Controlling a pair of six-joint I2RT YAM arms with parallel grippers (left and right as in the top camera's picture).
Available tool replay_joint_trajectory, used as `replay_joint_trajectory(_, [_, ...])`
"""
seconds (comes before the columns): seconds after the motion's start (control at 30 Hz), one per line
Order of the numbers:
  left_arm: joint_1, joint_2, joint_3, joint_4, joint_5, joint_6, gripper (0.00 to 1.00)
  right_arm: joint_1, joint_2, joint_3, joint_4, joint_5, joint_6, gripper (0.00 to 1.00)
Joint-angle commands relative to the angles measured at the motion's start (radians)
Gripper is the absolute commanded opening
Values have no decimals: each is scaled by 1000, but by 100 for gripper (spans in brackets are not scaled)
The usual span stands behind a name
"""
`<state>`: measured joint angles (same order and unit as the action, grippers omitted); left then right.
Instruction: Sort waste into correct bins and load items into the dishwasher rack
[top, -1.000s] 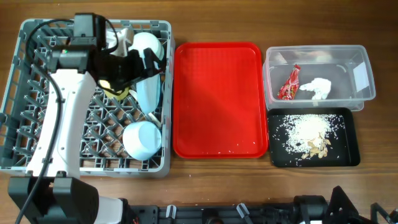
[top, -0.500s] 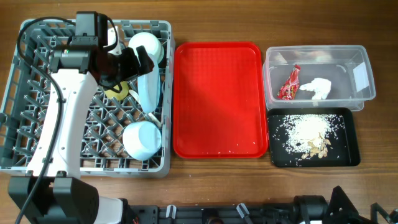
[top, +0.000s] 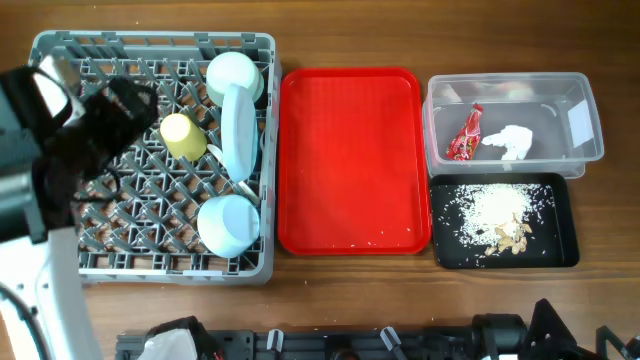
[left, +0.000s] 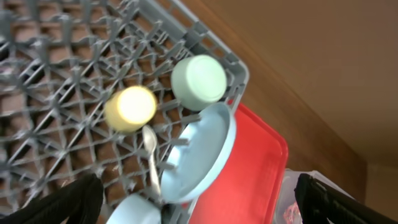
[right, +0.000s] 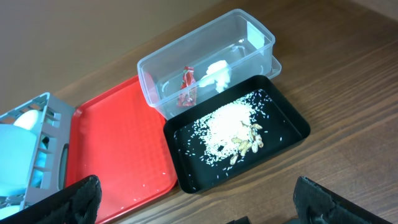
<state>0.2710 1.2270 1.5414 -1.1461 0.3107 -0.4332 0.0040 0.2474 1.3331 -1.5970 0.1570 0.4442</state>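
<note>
Above the dishwasher rack (top: 150, 40), your left gripper (left: 202, 205) hangs spread and empty; the yellow cup (top: 182, 137) sits inside beside the plate (top: 238, 135). Swing low and you could topple that upright plate.

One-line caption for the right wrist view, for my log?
Red wrapper and white napkin in the clear tub, rice scraps in the black tray, red serving tray alongside.

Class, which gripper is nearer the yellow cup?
Left. The left gripper hovers over the rack beside the yellow cup; the right gripper is far off, toward the black tray.
</note>
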Motion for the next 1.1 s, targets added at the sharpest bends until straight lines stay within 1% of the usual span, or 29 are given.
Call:
replay_joint_trajectory(0.0, [20,-12,7,-30,-20,-20,100,0,-7,2,2,-1,4,100])
replay_joint_trajectory(0.6, [20,3,7,-29,-20,-20,100,0,-7,2,2,-1,4,100])
replay_joint_trajectory(0.67, [19,-24,3,-29,-20,-20,100,0,-7,2,2,-1,4,100])
replay_joint_trajectory(0.73, [0,-93,-7,-29,-20,-20,100,0,-7,2,2,-1,4,100])
replay_joint_trajectory(0.83, [-73,-251,-50,-18,-35,-19,100,0,-7,2,2,-1,4,100])
replay_joint_trajectory(0.9, [-130,-391,-111,-19,-61,-20,100,0,-7,2,2,-1,4,100])
replay_joint_trajectory(0.97, [-177,-562,-220,-22,-54,-21,100,0,-7,2,2,-1,4,100])
replay_joint_trajectory(1.07, [-197,-748,-391,-13,-54,-21,100,0,-7,2,2,-1,4,100])
